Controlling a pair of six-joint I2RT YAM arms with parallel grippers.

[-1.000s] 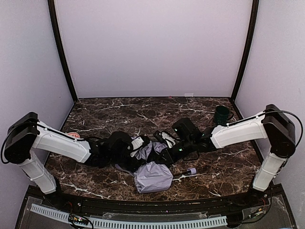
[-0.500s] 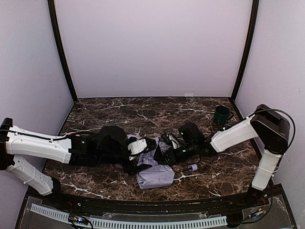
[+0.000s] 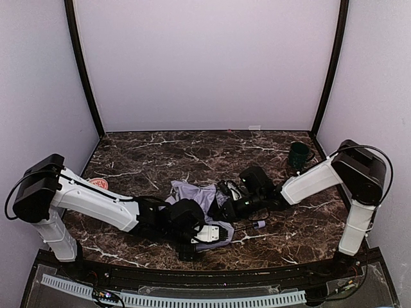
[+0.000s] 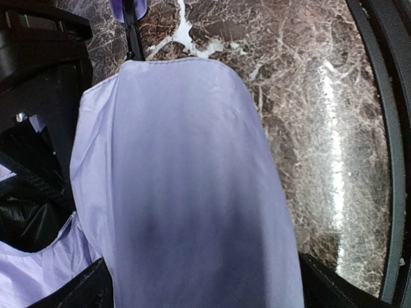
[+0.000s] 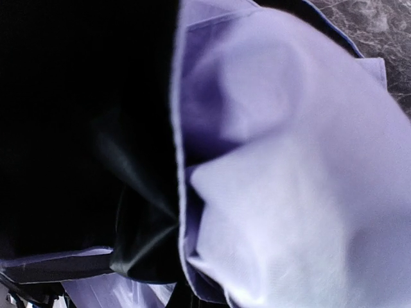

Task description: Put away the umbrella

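The umbrella point(image 3: 191, 192) lies collapsed mid-table, lavender fabric crumpled, black lining showing. Its thin shaft ends in a small lavender handle knob point(image 3: 260, 224) to the right. My left gripper point(image 3: 196, 233) is low over the near flap. In the left wrist view that flap point(image 4: 180, 179) fills the space between my wide-apart fingers point(image 4: 87, 290), so the left gripper point(image 4: 205, 292) is open. My right gripper point(image 3: 228, 203) is buried in the umbrella's middle. Lavender cloth point(image 5: 289, 160) and black lining point(image 5: 77, 128) hide its fingers, and the folds pinch together at the jaws.
A dark green cup point(image 3: 298, 154) stands at the back right. A small red-and-white object point(image 3: 98, 183) lies by the left wall. The table's black front rail point(image 4: 385, 128) runs close beside the left gripper.
My left arm has swung toward the near edge and now lies over the front flap, its jaws opened wider. The right arm has hardly moved.
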